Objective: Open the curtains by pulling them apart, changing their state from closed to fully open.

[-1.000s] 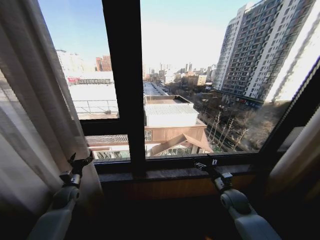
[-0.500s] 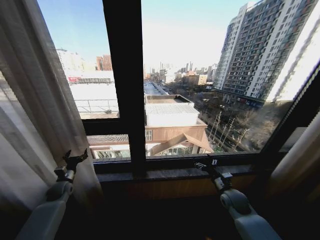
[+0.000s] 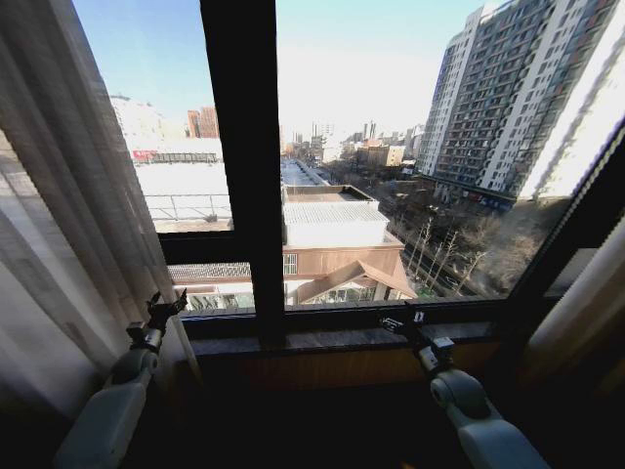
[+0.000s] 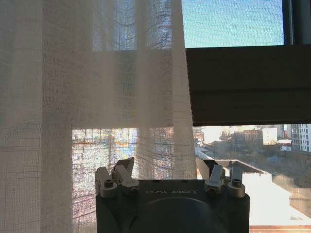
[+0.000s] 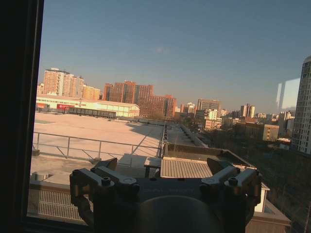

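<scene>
Sheer curtains bunched at the left of the window, left end effector spread wide at their inner edge, right end effector spread wide over the sill, holding nothing

We face strong daylight through the window — interior dim and backlit, sheer curtains glowing, head-view edges bowed by lens distortion.

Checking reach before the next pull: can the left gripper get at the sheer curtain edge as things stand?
Probably yes: the left gripper is open right beside the sheer curtain, with its edge just ahead and nothing between.
</scene>
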### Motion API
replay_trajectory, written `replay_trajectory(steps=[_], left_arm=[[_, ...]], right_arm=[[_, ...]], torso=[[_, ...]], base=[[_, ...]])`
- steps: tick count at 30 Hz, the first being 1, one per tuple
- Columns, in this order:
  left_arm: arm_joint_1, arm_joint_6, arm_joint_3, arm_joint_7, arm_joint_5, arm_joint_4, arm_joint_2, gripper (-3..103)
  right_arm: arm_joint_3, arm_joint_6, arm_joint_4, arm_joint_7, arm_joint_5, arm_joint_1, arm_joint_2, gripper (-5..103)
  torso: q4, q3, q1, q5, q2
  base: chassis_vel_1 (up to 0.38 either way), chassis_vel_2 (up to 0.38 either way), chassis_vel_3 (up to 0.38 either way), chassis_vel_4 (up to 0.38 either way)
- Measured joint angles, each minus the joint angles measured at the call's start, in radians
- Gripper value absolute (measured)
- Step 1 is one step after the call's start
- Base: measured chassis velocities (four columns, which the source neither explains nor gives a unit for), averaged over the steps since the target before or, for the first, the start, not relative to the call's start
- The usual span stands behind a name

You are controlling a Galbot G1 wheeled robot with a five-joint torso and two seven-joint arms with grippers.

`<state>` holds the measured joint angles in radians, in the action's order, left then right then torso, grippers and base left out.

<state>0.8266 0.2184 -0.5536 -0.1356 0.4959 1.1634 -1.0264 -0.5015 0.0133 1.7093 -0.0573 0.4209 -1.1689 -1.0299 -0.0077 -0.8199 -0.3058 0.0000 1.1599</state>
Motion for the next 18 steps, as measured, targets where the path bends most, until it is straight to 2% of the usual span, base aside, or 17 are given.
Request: replay_trajectory(steps=[1, 2, 5, 8, 9, 12, 14, 17, 18], left_arm=[[-0.002, 0.002, 0.0, -0.003, 0.0, -0.004, 0.0, 76], [-0.005, 0.006, 0.0, -0.005, 0.0, -0.009, 0.0, 64], [-0.005, 0.008, 0.0, -0.007, 0.0, -0.009, -0.002, 59], [-0.005, 0.01, -0.002, -0.009, 0.0, -0.009, -0.008, 43], [-0.005, 0.01, -0.002, -0.009, 0.0, -0.009, -0.008, 43], [-0.003, 0.01, -0.006, -0.01, 0.0, -0.007, -0.01, 26], [-0.003, 0.01, -0.006, -0.01, 0.0, -0.007, -0.011, 26], [0.005, 0.01, -0.016, -0.008, 0.0, -0.005, -0.012, 11], [0.008, 0.01, -0.019, -0.007, 0.0, -0.003, -0.011, 11]], right_arm=[[0.0, 0.0, 0.0, 0.0, 0.0, 0.0, 0.0, 100], [0.0, 0.0, 0.0, 0.0, 0.0, 0.0, 0.0, 100], [0.0, 0.0, 0.0, 0.0, 0.0, 0.0, 0.0, 100], [0.0, 0.0, 0.0, 0.0, 0.0, 0.0, 0.0, 100], [0.0, 0.0, 0.0, 0.0, 0.0, 0.0, 0.0, 100], [0.0, 0.0, 0.0, 0.0, 0.0, 0.0, 0.0, 100], [0.0, 0.0, 0.0, 0.0, 0.0, 0.0, 0.0, 100], [0.0, 0.0, 0.0, 0.0, 0.0, 0.0, 0.0, 100], [0.0, 0.0, 0.0, 0.0, 0.0, 0.0, 0.0, 100]], torso=[[0.0, 0.0, 0.0, 0.0, 0.0], [0.0, 0.0, 0.0, 0.0001, 0.0], [0.0, 0.0, 0.0, 0.0, 0.0], [0.0, 0.0, 0.0, 0.0, 0.0], [0.0, 0.0, 0.0, 0.0, 0.0], [0.0, 0.0, 0.0, 0.0, 0.0], [-0.0001, 0.0, 0.0, 0.0, 0.0], [-0.0001, 0.0, 0.0, 0.0, 0.0], [0.0, 0.0, 0.0, 0.0, 0.0]], base=[[0.0, 0.0, 0.0, 0.0], [0.0, 0.0, 0.0, 0.0], [0.0, 0.0, 0.0, 0.0], [0.0, 0.0, 0.0, 0.0], [0.0, 0.0, 0.0, 0.0], [0.0, 0.0, 0.0, 0.0], [0.0, 0.0, 0.0, 0.0], [0.0, 0.0, 0.0, 0.0], [0.0, 0.0, 0.0, 0.0]])
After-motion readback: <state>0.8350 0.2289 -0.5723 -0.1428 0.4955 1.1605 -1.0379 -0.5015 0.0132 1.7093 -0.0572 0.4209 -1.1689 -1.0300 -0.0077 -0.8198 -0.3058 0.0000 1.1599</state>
